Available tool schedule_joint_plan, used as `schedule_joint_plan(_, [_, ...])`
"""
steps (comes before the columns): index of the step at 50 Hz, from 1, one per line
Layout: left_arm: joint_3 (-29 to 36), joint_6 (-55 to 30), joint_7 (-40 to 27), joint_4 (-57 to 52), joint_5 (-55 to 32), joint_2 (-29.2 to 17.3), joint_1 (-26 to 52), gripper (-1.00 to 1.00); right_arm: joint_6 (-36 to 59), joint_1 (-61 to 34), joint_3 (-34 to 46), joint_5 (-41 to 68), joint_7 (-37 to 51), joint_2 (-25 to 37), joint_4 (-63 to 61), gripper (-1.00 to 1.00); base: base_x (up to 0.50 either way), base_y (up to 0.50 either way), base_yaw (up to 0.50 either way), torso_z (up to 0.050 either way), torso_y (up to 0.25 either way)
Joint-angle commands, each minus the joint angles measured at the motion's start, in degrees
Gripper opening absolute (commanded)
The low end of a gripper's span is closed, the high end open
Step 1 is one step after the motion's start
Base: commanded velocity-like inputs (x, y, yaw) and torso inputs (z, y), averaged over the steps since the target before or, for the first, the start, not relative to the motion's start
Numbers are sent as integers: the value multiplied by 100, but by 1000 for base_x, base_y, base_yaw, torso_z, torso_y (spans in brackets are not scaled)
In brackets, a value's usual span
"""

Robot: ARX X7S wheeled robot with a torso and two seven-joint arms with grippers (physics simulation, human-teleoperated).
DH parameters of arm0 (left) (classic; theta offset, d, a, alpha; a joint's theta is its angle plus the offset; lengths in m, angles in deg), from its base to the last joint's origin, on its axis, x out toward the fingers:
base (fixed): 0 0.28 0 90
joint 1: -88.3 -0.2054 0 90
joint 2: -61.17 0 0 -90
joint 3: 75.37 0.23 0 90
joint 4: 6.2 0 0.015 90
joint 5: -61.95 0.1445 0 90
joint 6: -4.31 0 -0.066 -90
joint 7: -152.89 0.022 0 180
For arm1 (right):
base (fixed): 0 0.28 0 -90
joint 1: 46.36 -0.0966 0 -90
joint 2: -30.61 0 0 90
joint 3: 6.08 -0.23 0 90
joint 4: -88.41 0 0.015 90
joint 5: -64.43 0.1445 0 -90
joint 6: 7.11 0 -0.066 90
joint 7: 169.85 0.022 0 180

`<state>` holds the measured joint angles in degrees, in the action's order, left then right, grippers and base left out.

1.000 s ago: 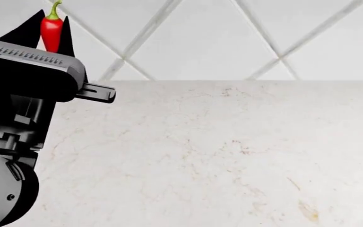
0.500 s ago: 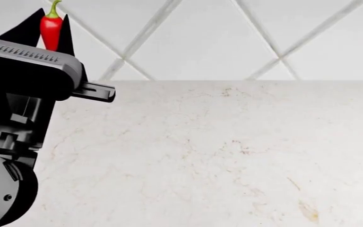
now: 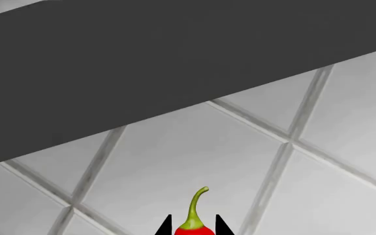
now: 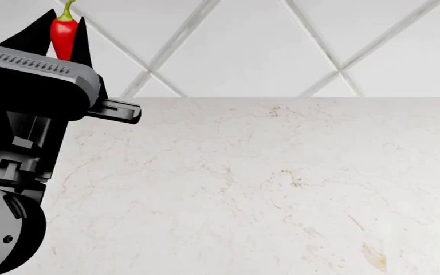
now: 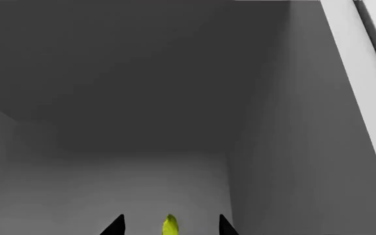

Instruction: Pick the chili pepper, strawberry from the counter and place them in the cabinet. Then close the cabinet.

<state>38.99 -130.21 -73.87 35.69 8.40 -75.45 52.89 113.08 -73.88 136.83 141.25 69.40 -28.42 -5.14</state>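
the left claw [image 4: 66, 35] is clamped on the chili pepper [image 4: 63, 35], stem up, raised well above the bench [image 4: 281, 183] in front of the diamond-tiled wall [image 4: 281, 46]. step in hand, by judgement: carry the pepper up into the cabinet. keep the grip firm, lift until the pepper clears the dark cabinet underside [image 3: 142, 63], then move inward before releasing low over the shelf.

the left wrist view alone shows that underside above the pepper; the head view shows neither it nor the right arm. the right wrist view looks into a grey cabinet interior [image 5: 142, 98], with the right claw [image 5: 170, 225] spread around a small yellow-green tip [image 5: 170, 224], possibly the strawberry's cap, though too little shows to confirm. whether that claw grips it cannot be told. no strawberry lies on the visible bench.
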Motion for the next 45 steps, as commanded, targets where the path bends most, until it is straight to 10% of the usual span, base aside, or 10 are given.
schedule_joint_plan(1, [31, 62, 2, 34, 11, 19, -39, -100, 214, 749, 448, 46, -778, -437, 1433, -100, 11, 0, 0, 0, 0])
schedule_joint_plan(14, [20, 53, -29, 1, -61, 18, -18, -100, 752, 1006, 711, 403, -1108, -678, 2144, -100, 5, 0, 2, 0, 0])
schedule_joint_plan(15, [18, 51, -29, 2, -65, 17, -12, -100, 767, 1007, 736, 390, -1166, -690, 2159, 100, 16, 0, 4, 0, 0])
schedule_joint_plan(45, [3, 65, -47, -46, -193, -10, 10, -100, 5, 287, -176, 332, -822, -231, 116, 100, 3, 1, 2, 0, 0])
